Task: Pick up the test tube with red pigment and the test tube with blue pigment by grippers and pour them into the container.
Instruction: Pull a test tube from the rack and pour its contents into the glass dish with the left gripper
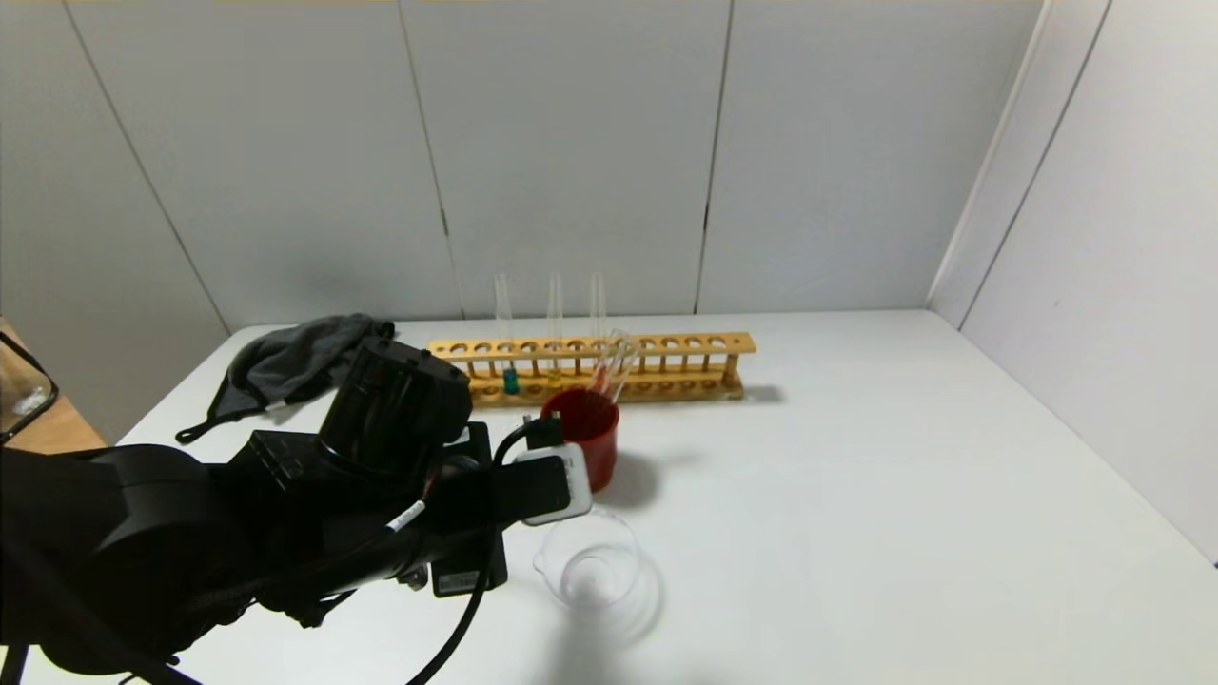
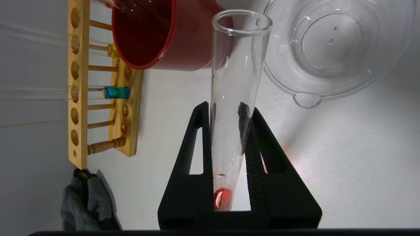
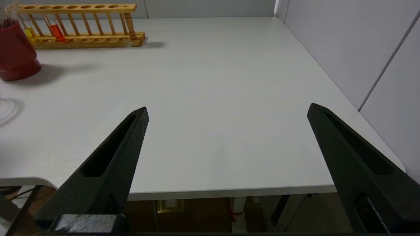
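In a corner of pale grey wall panels, a white table [image 1: 904,495] carries a wooden rack [image 1: 666,344] at the back, with the blue tube [image 1: 510,379] standing in it, a grey cloth [image 1: 285,366], a red cup [image 1: 585,438] and the clear beaker [image 1: 595,571]. The left gripper [image 2: 226,113], just beside the beaker, pinches the red tube [image 2: 236,91], whose mouth points between cup and beaker. The right gripper [image 3: 226,113] hangs spread wide off the table's near edge.
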### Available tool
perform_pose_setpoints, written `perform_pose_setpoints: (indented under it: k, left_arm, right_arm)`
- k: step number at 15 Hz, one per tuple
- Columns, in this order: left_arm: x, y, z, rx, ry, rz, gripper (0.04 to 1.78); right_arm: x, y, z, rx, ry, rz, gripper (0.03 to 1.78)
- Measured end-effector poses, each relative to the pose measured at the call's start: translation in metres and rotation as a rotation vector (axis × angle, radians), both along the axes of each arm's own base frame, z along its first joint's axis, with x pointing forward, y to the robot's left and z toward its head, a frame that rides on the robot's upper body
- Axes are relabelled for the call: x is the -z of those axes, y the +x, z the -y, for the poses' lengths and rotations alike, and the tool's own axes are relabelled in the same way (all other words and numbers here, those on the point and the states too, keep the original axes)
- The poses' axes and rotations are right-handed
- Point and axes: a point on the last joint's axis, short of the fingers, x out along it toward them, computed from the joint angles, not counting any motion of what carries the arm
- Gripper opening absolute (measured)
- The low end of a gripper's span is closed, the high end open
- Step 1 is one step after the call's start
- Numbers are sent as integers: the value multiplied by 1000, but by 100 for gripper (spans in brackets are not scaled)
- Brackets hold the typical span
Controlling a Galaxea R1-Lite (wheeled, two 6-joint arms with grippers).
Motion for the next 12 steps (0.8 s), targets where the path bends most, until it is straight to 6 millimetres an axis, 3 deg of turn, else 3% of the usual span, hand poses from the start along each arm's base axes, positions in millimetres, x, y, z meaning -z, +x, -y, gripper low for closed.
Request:
perform_pose_setpoints:
  k: [12]
  left_arm:
    - [1,-2,27,-11,169,-1,33]
  right_arm:
    - [0,0,0,0,0,0,170]
